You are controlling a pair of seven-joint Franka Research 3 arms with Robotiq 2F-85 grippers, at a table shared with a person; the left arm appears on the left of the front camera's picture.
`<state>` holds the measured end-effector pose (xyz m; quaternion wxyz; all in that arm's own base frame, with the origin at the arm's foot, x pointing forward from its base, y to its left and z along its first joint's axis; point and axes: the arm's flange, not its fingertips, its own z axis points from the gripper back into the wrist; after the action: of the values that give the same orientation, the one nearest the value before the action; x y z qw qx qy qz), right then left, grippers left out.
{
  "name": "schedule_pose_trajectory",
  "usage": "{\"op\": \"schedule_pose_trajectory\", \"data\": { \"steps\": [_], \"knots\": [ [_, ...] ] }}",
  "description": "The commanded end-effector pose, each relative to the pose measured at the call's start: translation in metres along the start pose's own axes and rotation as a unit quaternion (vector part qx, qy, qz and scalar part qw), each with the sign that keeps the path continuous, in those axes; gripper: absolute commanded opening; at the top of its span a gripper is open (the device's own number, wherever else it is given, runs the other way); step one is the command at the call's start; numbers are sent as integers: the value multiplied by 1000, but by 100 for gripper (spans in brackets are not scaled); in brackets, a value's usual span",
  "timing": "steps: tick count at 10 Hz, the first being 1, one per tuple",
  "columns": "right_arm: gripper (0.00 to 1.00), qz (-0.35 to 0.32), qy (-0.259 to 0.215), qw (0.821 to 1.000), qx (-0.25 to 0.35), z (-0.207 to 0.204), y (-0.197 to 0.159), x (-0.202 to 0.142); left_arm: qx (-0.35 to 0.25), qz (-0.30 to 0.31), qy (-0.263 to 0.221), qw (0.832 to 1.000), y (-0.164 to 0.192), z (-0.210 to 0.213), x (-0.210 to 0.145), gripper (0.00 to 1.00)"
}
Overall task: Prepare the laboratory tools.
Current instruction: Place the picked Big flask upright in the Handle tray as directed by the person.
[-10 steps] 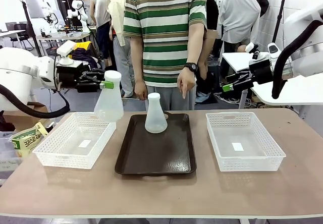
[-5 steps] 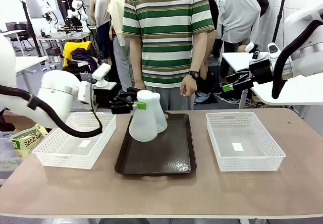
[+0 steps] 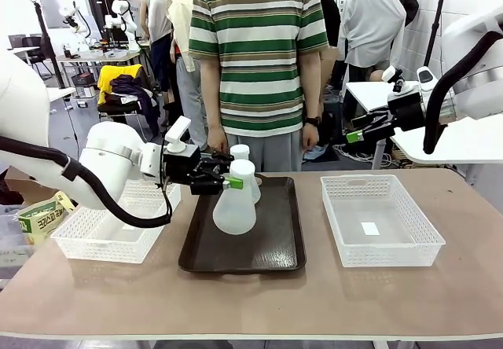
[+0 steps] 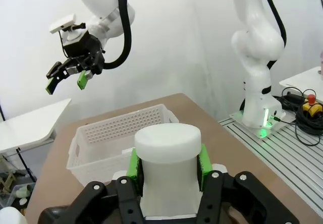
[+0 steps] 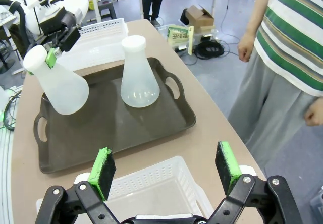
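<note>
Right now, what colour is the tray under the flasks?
Dark brown tray, clearest in the right wrist view.

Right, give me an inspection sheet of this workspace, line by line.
Surface: tan table, dark tray in the middle.
Job's things: two flasks; held flask gripped at the neck, over the tray's left part, tilted; whether its base touches the tray cannot be told. Second flask upright on the tray behind it.
Clutter: left basket, right basket, each with a white label inside.
Grippers: left gripper shut on the held flask; right gripper open, raised beyond the right basket.
Cables: black hoses along both arms; none on the table.
Surroundings: person in a striped shirt at the far side, hands down; green packet left of the table.
</note>
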<state>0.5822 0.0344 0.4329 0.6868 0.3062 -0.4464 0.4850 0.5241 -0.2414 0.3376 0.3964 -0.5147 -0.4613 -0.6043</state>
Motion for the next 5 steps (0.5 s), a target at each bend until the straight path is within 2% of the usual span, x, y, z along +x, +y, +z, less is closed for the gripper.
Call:
{"op": "schedule_pose_trajectory", "data": {
  "steps": [1,2,5],
  "knots": [
    [100,-6,7,1000,0,0,-1,2,6,-9,-41,999,7,-6,-17,0],
    [100,-6,7,1000,0,0,-1,2,3,-2,-71,997,8,-5,-26,0],
    [100,-6,7,1000,0,0,-1,2,22,3,-97,995,9,-2,-48,0]
  ]
}}
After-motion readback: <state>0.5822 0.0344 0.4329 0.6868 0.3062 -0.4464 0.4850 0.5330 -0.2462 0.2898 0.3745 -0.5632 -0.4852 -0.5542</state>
